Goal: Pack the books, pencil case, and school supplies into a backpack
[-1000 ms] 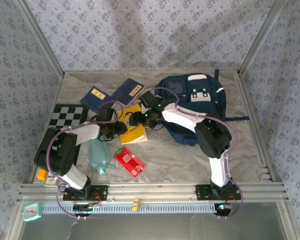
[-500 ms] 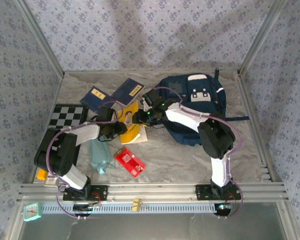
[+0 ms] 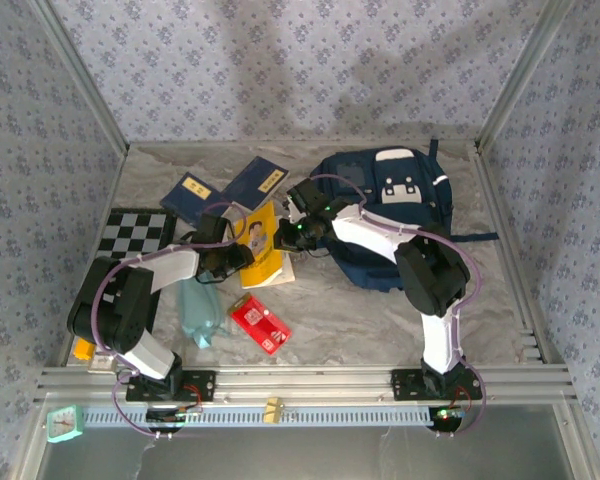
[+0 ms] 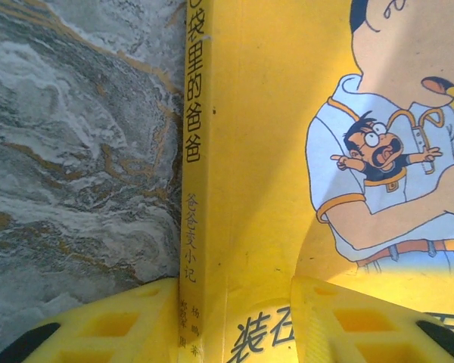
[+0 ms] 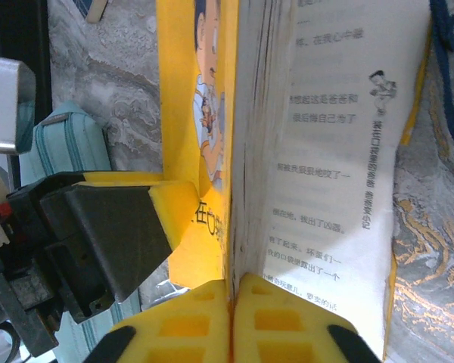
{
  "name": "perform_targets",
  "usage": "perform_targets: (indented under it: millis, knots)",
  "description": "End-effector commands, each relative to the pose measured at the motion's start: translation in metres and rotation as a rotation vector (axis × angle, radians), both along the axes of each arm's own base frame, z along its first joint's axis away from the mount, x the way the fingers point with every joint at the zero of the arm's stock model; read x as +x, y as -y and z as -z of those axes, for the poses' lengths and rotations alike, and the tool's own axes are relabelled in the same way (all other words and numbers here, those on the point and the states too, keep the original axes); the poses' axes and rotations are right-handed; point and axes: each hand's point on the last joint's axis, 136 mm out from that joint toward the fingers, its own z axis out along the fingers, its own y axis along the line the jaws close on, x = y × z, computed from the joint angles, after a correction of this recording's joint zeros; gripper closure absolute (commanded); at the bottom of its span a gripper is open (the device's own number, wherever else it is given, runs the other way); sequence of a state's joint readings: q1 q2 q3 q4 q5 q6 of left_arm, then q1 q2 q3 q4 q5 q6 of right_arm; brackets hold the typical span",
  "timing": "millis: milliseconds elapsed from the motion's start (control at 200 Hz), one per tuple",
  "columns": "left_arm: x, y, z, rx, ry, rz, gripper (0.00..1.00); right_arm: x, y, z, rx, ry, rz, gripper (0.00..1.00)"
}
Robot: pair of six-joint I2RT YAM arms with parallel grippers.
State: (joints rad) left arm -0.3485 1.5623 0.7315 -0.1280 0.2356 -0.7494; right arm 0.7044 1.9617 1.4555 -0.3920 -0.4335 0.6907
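1. yellow book, count one. Thin paperback with a glossy yellow cover showing a cartoon child, a printed spine and white text pages. It sits about mid-tabletop, just left of the backpack, tipped up and partly opened between the two claws.
- left claw: its yellow ribbed plastic fingers stand part-way apart astride the spine. The right wrist view shows one finger against the cover. Whether they clamp the book cannot be told.
- right claw: pinched closed on the book's page edge. The page block runs straight down into the seam between the fingers, and one printed page fans out beside it.

2. Navy books, count two: left navy book and right navy book. Both are thin and flat, dark navy, each with a small yellow label patch. They lie side by side toward the far edge, left of centre, apart from both claws.

3. pencil case, count one. A long, narrow, soft pale teal fabric pouch lying toward the near left corner, beside the left arm.

4. red packet, count one. A small flat rectangle with white markings, toward the near edge, just right of the pencil case.

5. backpack, count one. Navy fabric with white patches, a white trim line and dark straps, lying toward the far right corner. The right arm crosses its near-left part.

6. checkerboard card, count one. A flat black-and-white card at the left edge.

The tabletop has a marbled grey and sand stone pattern.
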Motion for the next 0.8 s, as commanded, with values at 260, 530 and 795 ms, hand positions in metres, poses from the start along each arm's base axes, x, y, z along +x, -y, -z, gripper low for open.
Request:
perform_targets:
  millis: [260,530,795]
  knots:
    - [0.013,-0.027,-0.080,-0.081,0.134,-0.076,0.40,0.002,-0.002,-0.088,0.149,0.143,-0.028,1.00]
    - [0.006,-0.005,-0.145,-0.304,0.235,0.002,0.29,0.001,0.022,-0.158,0.295,0.232,-0.024,1.00]
    - [0.005,0.026,-0.189,-0.602,0.298,0.038,0.20,-0.003,0.040,-0.197,0.418,0.283,-0.054,1.00]
